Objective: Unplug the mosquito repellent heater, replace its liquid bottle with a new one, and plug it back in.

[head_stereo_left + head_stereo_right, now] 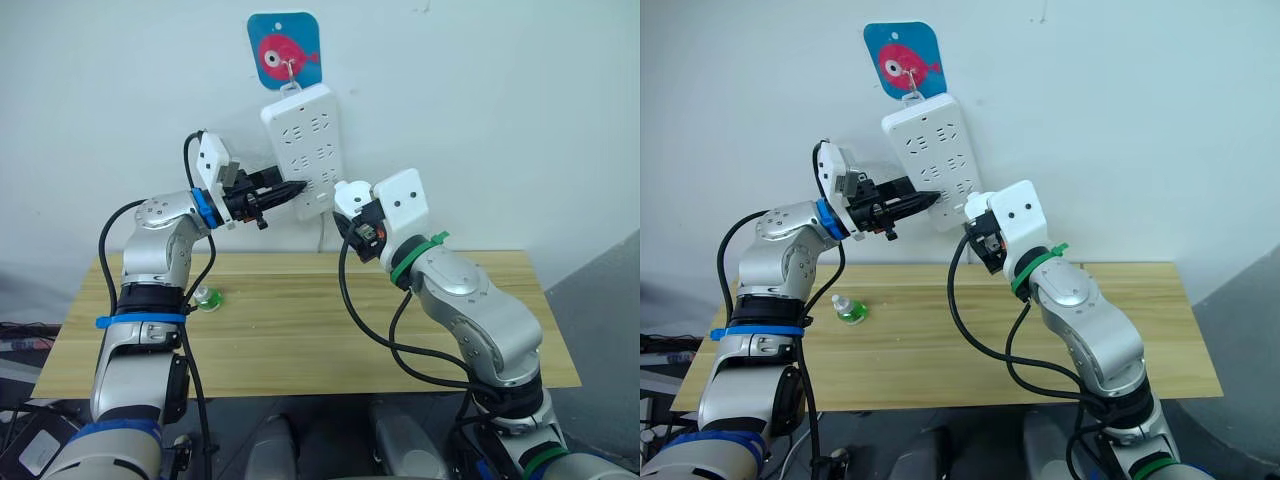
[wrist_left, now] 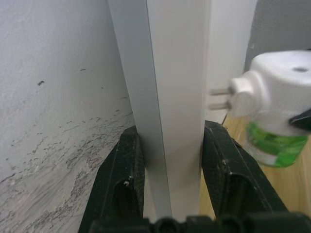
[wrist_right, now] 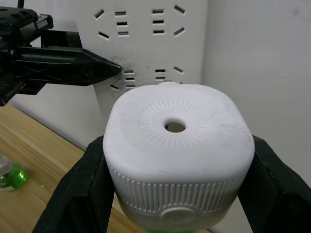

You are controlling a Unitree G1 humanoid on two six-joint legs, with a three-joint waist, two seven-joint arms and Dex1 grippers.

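Left tool [image 2: 170, 194] clamps power strip [image 1: 305, 140]; right tool [image 3: 170, 194] clamps mosquito repellent heater [image 3: 177, 150]; no writing legible.

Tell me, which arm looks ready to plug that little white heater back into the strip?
The right one. Its fingers already hold the heater just off the power strip, while the left fingers clamp the strip's edge, steadying it.

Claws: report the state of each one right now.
Left claw: closed on the edge of the power strip.
Right claw: closed on the mosquito repellent heater, prongs out of the socket.
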